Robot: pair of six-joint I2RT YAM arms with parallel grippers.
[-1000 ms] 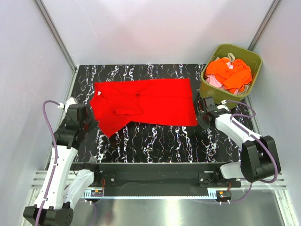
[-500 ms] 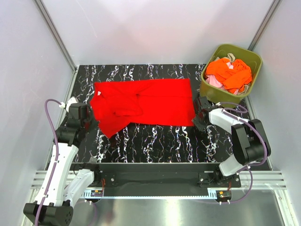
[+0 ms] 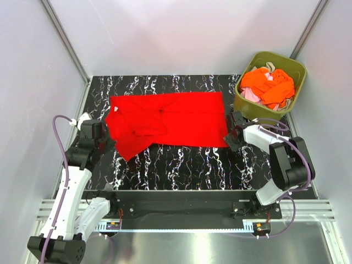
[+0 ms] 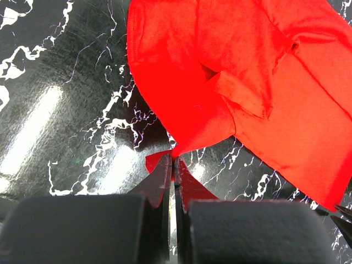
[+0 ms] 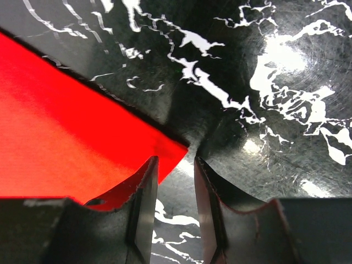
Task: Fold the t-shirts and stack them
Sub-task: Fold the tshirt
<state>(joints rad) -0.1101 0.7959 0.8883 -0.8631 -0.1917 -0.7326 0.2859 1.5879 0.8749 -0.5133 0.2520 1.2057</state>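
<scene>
red t-shirt (image 3: 176,118), edge pinched in left hand (image 4: 172,165)

Red t-shirt (image 3: 181,124) spread flat on table (image 3: 181,165), left end rumpled; orange, pink, beige t-shirts (image 3: 268,87) heaped in bin (image 3: 250,108).

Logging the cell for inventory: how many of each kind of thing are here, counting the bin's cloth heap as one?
red shirt: 1
bin: 1
cloth heap in it: 1
left arm, right arm: 2
total: 5
</scene>
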